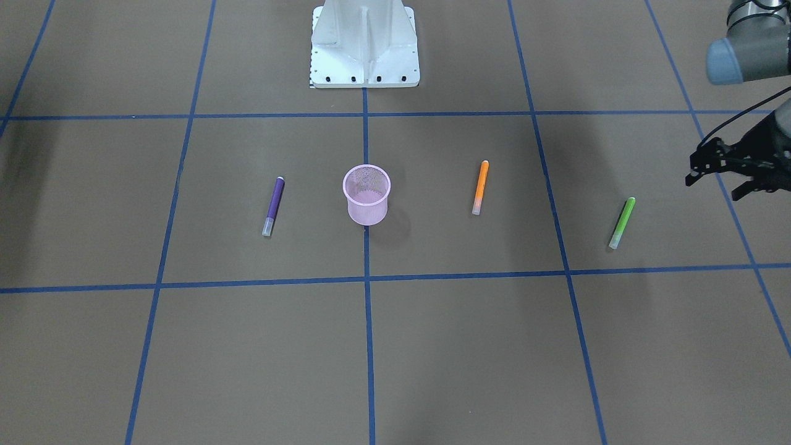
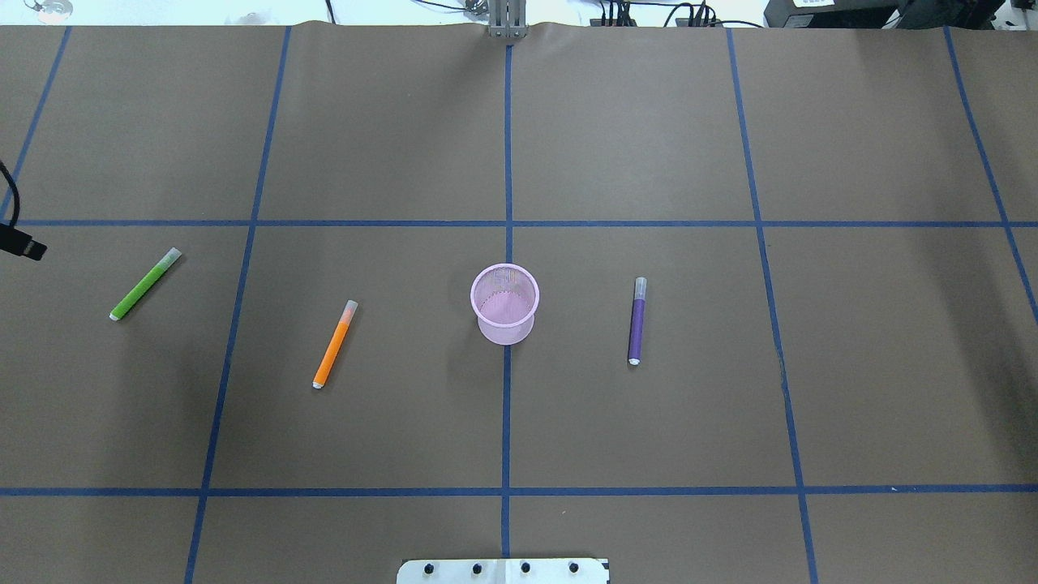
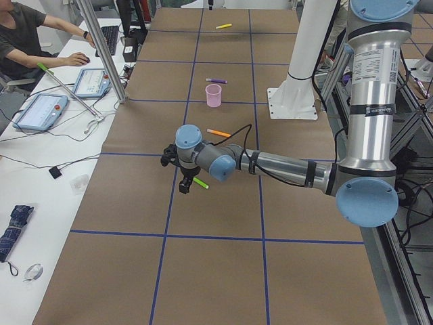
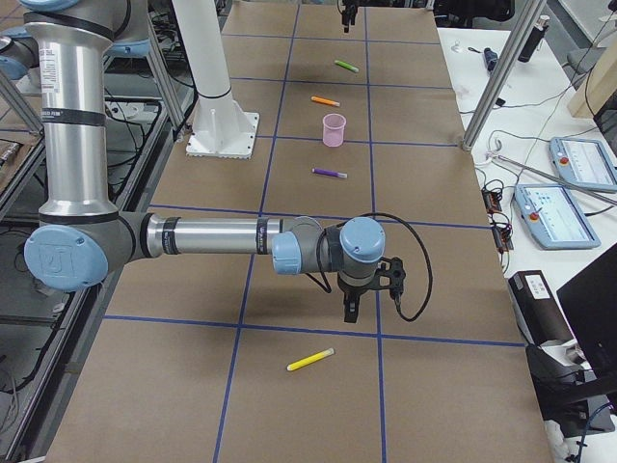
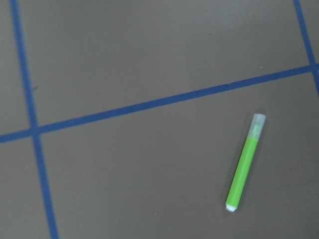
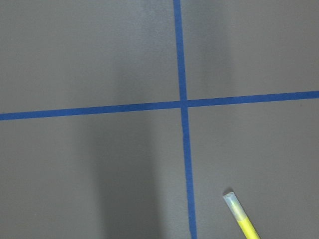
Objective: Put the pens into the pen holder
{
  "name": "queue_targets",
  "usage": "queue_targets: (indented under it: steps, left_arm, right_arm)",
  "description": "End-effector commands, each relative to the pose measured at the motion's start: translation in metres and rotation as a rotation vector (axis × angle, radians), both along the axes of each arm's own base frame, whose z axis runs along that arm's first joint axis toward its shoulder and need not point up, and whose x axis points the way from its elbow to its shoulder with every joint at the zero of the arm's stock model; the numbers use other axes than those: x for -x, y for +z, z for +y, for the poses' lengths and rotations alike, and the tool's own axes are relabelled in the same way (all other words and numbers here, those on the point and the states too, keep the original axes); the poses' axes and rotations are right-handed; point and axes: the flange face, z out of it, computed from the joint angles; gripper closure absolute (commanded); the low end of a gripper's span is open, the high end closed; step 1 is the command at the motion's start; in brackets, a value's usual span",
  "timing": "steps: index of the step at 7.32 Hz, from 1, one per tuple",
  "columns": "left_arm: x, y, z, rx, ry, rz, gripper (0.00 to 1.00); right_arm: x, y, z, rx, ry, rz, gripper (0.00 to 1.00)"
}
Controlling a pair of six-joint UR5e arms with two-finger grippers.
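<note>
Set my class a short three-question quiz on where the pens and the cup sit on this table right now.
1. True or false: a pen stands in the cup.
2. The green pen lies nearest: A the cup, B the left tool, C the orange pen.
3. In the overhead view, which colour pen lies right of the cup?
Key: 1 false; 2 B; 3 the purple pen.

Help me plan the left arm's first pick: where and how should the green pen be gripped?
I'd grip the green pen mid-barrel from straight above, closing across its width. It lies flat and slanted on the table, bare paper either side.
</note>
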Motion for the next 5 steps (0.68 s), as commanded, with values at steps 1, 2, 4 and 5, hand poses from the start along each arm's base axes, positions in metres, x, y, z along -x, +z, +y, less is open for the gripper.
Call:
queue_targets:
  steps: [1,2,4,5]
  left_arm:
    - [-0.059,0.001,-0.025,-0.133,0.151,-0.064,0.11]
    - [-0.070,0.010,-0.027,-0.110,0.172,-0.060,0.12]
    - [-0.094,-0.006,-0.030,-0.088,0.207,-0.066,0.15]
    - [-0.103,-0.023,-0.042,-0.039,0.215,-0.080,0.17]
  right_arm:
    - [0.003,0.002,0.003,-0.025,0.000,-0.004,0.00]
    - [0.003,0.005,0.005,-0.022,-0.001,-0.003,0.00]
    - [0.004,0.006,0.006,-0.017,-0.002,-0.002,0.00]
    - [0.004,0.007,0.007,-0.015,-0.002,-0.002,0.00]
